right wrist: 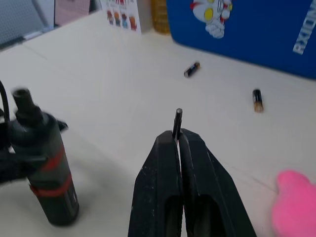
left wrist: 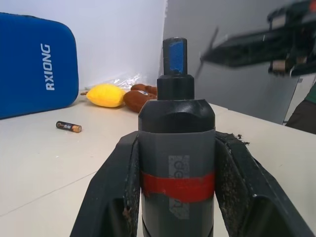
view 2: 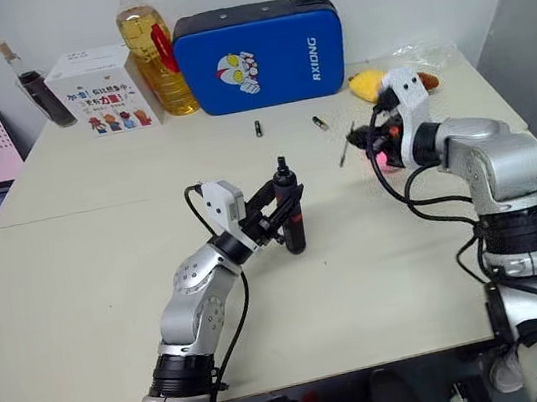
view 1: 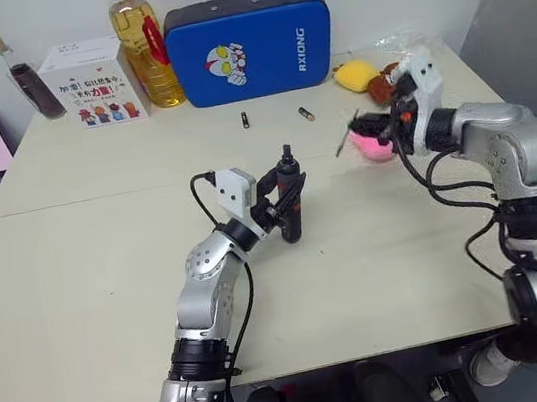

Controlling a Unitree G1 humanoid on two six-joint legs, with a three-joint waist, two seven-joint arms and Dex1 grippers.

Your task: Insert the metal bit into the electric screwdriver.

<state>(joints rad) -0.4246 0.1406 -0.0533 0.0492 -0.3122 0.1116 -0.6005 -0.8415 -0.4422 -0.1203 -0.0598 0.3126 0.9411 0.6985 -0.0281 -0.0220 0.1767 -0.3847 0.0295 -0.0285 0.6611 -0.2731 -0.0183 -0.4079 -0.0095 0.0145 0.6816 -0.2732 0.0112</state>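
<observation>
The left pincer (view 1: 284, 204) is clamping its two black fingers (left wrist: 116, 197) on the electric screwdriver (view 1: 290, 198), gripping it around the body just below the red band and holding it upright with the open socket end pointing up and its base well above the tabletop (view 1: 109, 285). The screwdriver is looking like a slim black cylinder, narrowing in steps to a short neck, with a red ring and faint grey lettering on its side.

To the right of that pincer and higher up, well apart from it, the right pincer (view 1: 359, 130) is hanging above the tabletop with its fingers pressed together on the metal bit (right wrist: 177, 123). The bit is sticking out past the fingertips as a very thin, straight grey rod, tilted and pointing roughly toward the screwdriver's side of the scene.

Judging by this, both parts are in hand and the step under way is bringing the bit over to the screwdriver. The next move is calling for the right pincer to carry the bit across until it is sitting directly above the socket, turn it so the free end is pointing straight down the screwdriver's axis, then lower it in. The rod being so thin and the socket so narrow, alignment is going to be the delicate part, and a skewed approach is likely to catch the rim.
</observation>
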